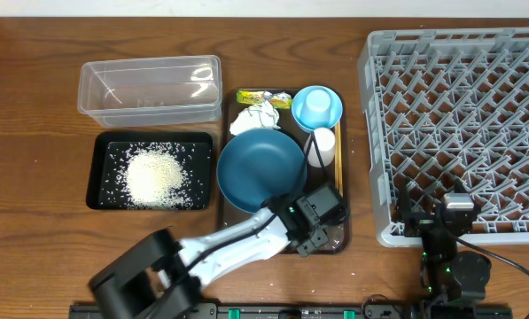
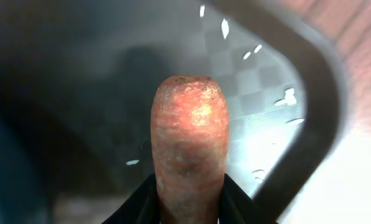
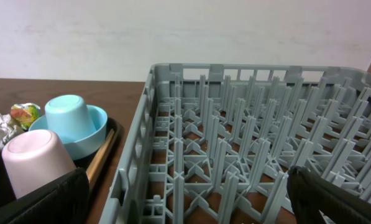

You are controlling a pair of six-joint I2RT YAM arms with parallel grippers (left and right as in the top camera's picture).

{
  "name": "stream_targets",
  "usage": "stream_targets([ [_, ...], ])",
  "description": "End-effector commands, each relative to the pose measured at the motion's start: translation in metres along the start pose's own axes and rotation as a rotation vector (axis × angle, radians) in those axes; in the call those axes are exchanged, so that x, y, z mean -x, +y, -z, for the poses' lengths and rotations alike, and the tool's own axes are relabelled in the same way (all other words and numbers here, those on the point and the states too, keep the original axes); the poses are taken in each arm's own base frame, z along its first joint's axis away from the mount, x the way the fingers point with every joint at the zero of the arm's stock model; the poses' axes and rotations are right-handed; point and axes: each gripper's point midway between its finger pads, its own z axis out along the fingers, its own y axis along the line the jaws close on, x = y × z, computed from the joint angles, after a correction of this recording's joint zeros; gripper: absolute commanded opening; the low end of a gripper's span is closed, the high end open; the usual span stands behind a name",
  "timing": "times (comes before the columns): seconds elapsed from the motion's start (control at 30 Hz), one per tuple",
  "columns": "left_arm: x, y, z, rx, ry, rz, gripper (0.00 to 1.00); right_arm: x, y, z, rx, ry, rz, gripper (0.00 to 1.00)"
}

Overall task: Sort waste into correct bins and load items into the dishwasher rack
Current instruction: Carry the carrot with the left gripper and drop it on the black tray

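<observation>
arm on the left reaches from the worktop's (image 1: 34, 106) near edge to the near right corner of the brown serving tray (image 1: 229, 111). left gripper (image 1: 315, 229) is pitched down, fingers clamped on the orange carrot (image 2: 189, 143); whether the carrot is clear of the tray floor cannot be told. right gripper (image 1: 434, 213) sits at the near edge of the dishwasher rack (image 1: 459, 89), fingers spread wide with nothing between them. worktop is dark wood. rice (image 1: 153, 177) lies in the black tray (image 1: 100, 142) at the left, clear tub (image 1: 149, 89) behind it. pale wall (image 3: 173, 31) stands beyond the rack.
</observation>
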Motion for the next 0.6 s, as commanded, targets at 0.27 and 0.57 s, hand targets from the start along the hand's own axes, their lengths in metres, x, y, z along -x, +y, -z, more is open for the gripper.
stream_targets([
  [0.27, 0.037, 0.082, 0.126, 0.110, -0.373, 0.277, 0.30, -0.001, -0.001, 0.000, -0.006, -0.001, -0.018, 0.99],
  [0.57, -0.029, 0.233, 0.194, 0.353, -0.535, 0.868, 0.30, -0.001, -0.001, 0.000, -0.006, -0.001, -0.018, 0.99],
])
